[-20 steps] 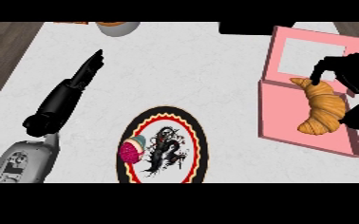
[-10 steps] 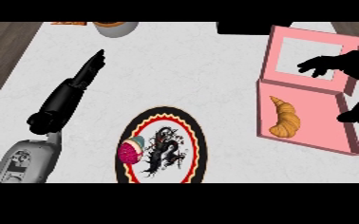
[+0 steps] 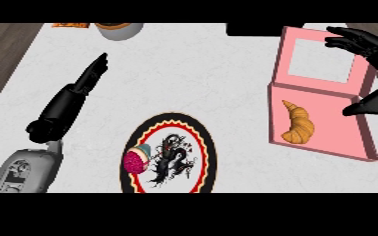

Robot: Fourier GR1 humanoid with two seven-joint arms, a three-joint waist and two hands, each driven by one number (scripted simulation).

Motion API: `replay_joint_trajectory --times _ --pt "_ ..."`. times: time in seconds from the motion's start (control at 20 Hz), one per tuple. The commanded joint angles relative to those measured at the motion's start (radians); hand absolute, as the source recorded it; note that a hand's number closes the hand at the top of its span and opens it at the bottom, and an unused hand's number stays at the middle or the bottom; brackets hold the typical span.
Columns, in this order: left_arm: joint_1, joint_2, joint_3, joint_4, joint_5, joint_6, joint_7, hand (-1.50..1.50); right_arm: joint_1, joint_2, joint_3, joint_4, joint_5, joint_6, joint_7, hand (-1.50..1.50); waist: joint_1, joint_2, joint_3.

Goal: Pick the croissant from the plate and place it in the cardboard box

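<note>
The croissant (image 3: pixel 297 122) lies inside the pink cardboard box (image 3: pixel 331 130) at the right of the frame. My right hand (image 3: pixel 354 41) is open over the box lid at upper right, fingers spread, holding nothing. My left hand (image 3: pixel 70 97) rests straight-fingered at left, near the plate (image 3: pixel 193 132).
</note>
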Motion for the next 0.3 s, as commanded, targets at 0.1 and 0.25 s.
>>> replay_joint_trajectory --times 0.1,0.25 --pt "-0.006 -0.001 0.005 0.012 -0.013 -0.002 -0.003 0.0 -0.097 0.01 -0.158 0.238 -0.223 0.109 0.177 -1.5 0.006 0.002 -0.001" --pt "-0.03 -0.03 0.0 0.032 -0.015 0.0 -0.002 0.0 -0.162 -0.006 -0.192 0.385 -0.177 0.115 0.105 -1.5 0.013 0.006 0.0"
